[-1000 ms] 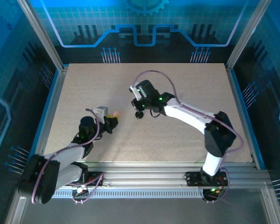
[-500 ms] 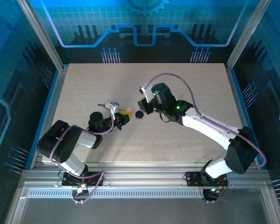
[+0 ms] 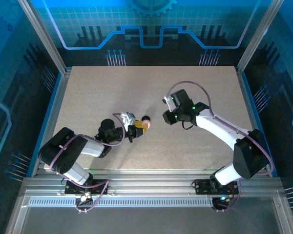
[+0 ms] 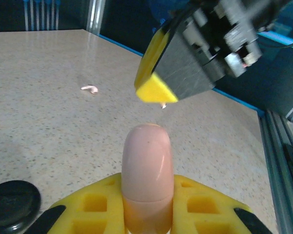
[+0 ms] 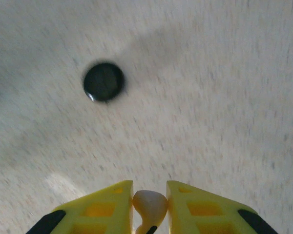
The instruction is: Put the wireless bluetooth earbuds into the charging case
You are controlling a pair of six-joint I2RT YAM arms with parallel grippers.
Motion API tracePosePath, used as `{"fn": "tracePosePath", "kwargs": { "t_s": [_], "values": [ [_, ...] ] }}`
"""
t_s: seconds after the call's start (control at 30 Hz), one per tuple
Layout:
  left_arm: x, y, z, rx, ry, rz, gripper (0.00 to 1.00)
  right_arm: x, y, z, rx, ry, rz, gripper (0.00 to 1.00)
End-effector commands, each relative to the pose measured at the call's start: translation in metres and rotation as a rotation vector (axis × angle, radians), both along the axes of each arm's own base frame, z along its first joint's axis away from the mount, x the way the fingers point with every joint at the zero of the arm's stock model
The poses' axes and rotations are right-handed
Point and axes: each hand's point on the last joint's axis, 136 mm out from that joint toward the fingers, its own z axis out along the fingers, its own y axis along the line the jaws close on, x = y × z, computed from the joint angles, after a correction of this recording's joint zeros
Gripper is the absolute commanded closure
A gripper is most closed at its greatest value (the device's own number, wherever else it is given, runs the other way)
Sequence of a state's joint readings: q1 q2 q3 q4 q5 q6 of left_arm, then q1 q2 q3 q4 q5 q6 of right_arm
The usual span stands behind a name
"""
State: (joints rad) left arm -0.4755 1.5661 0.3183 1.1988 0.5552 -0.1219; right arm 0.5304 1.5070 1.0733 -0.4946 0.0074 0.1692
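The charging case (image 4: 146, 165) is a smooth pale pink capsule with a seam across it, standing upright in my left gripper (image 4: 146, 197), which is shut on it. From above, the case (image 3: 147, 125) sits at the tip of my left gripper (image 3: 139, 127). My right gripper (image 5: 150, 207) is shut on a small cream-pink earbud (image 5: 149, 204) and hangs above the table. In the left wrist view the right gripper (image 4: 158, 90) hovers just beyond the case. A second tiny pale earbud (image 4: 90, 88) lies on the table farther off.
A round black puck (image 5: 104, 81) lies flat on the speckled table (image 3: 200, 83), ahead of my right gripper. The puck (image 3: 146, 118) is right next to the case, and the puck (image 4: 12, 202) shows low left of my left fingers. Blue-lit frame walls surround the table.
My left gripper has carried the pink case to the right, up beside the black puck. My right gripper has moved right, away from the puck, with the earbud still in it.
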Motion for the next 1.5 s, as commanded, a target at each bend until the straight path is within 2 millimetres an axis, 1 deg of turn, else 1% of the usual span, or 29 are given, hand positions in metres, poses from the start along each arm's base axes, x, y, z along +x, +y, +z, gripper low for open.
{"fn": "tracePosePath", "kwargs": {
  "t_s": [0.0, 0.1, 0.13, 0.27, 0.37, 0.6, 0.7, 0.77, 0.83, 0.9, 0.97, 1.0, 1.1, 1.17, 1.27, 1.37, 1.47],
  "values": [
    [-0.015, -0.012, 0.002, 0.043, -0.064, -0.096, 0.93, -0.029, -0.030, -0.043, -0.083, 0.201, -0.057, 0.76],
    [-0.022, -0.018, 0.000, 0.064, -0.066, -0.128, 0.93, -0.040, -0.043, -0.067, -0.119, 0.290, -0.087, 0.76],
    [-0.024, -0.019, 0.001, 0.068, -0.067, -0.137, 0.93, -0.040, -0.046, -0.071, -0.131, 0.308, -0.097, 0.77],
    [-0.031, -0.024, 0.003, 0.077, -0.069, -0.165, 0.93, -0.038, -0.049, -0.078, -0.159, 0.342, -0.111, 0.76],
    [-0.034, -0.025, 0.005, 0.080, -0.073, -0.170, 0.93, -0.042, -0.052, -0.086, -0.183, 0.390, -0.126, 0.76],
    [-0.037, -0.024, 0.011, 0.082, -0.082, -0.168, 0.93, -0.043, -0.055, -0.101, -0.233, 0.453, -0.150, 0.74],
    [-0.038, -0.023, 0.013, 0.084, -0.082, -0.169, 0.93, -0.043, -0.052, -0.104, -0.234, 0.463, -0.146, 0.73],
    [-0.039, -0.022, 0.014, 0.083, -0.083, -0.170, 0.93, -0.041, -0.050, -0.101, -0.232, 0.441, -0.143, 0.71],
    [-0.041, -0.022, 0.016, 0.083, -0.085, -0.174, 0.93, -0.037, -0.046, -0.089, -0.201, 0.394, -0.133, 0.70],
    [-0.043, -0.021, 0.018, 0.084, -0.089, -0.178, 0.93, -0.031, -0.040, -0.070, -0.153, 0.322, -0.112, 0.68],
    [-0.047, -0.021, 0.022, 0.083, -0.098, -0.192, 0.93, -0.026, -0.031, -0.043, -0.083, 0.227, -0.064, 0.68],
    [-0.049, -0.021, 0.023, 0.084, -0.104, -0.199, 0.93, -0.025, -0.026, -0.025, -0.037, 0.167, -0.027, 0.67],
    [-0.057, -0.022, 0.030, 0.084, -0.138, -0.230, 0.93, -0.031, -0.009, 0.023, 0.096, 0.000, 0.120, 0.65],
    [-0.063, -0.023, 0.035, 0.078, -0.157, -0.250, 0.93, -0.047, 0.005, 0.056, 0.197, -0.108, 0.261, 0.64],
    [-0.073, -0.026, 0.042, 0.070, -0.191, -0.284, 0.92, -0.077, 0.023, 0.095, 0.312, -0.237, 0.487, 0.61],
    [-0.081, -0.030, 0.045, 0.083, -0.215, -0.320, 0.92, -0.107, 0.035, 0.114, 0.352, -0.331, 0.687, 0.59],
    [-0.088, -0.033, 0.049, 0.095, -0.240, -0.344, 0.92, -0.132, 0.045, 0.118, 0.350, -0.392, 0.849, 0.56]
  ]
}}
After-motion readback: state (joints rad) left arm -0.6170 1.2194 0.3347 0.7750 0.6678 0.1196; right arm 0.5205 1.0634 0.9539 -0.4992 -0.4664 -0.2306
